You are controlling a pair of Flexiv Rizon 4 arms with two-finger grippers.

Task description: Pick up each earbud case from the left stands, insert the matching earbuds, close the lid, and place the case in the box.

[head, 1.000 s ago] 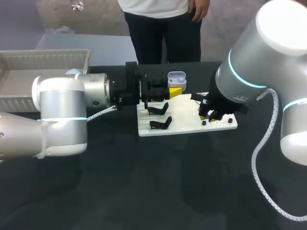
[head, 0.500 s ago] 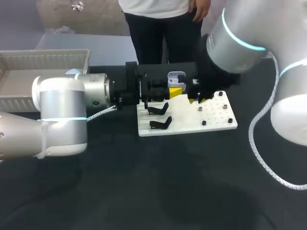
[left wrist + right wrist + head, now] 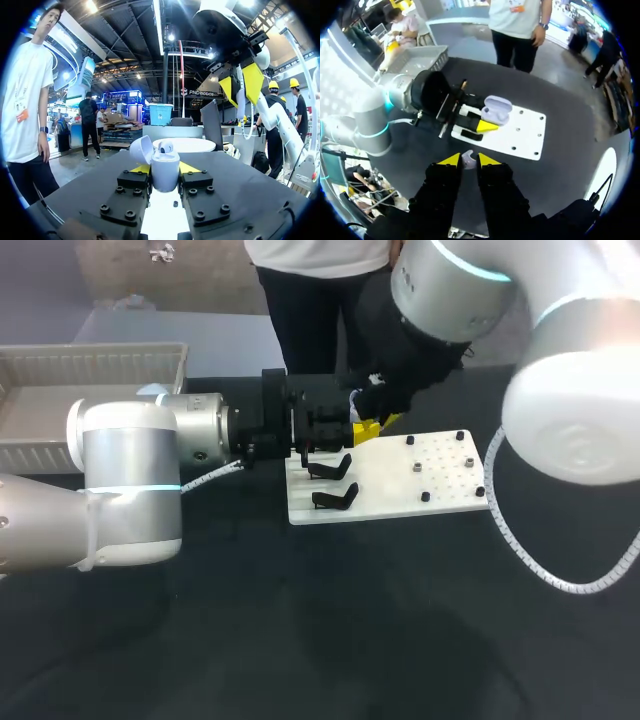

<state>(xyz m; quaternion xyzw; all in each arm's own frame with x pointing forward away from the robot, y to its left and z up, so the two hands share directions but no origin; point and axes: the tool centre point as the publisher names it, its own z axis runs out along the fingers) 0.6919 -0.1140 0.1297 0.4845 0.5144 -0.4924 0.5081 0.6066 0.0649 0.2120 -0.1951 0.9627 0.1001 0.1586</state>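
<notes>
The open case (image 3: 165, 174) is pinched from both sides between the left gripper's (image 3: 165, 169) fingers, with its lid tipped back and a seated earbud (image 3: 166, 146) inside. It is held over the rear left edge of the board (image 3: 520, 135). A second earbud (image 3: 468, 158) is clamped between the narrowly spaced tips of the right gripper (image 3: 469, 161), above the board and near the case.

You have even overhead light: the matte black table (image 3: 300, 640) carries only soft, faint shadows. Glare washes out the glossy white right arm (image 3: 570, 410) and shines on the silver left arm (image 3: 130, 470). In your left wrist view, ceiling lamps flare behind the backlit white earbud case (image 3: 165, 170). In your right wrist view, the tiny white earbud (image 3: 468, 159) gleams.
</notes>
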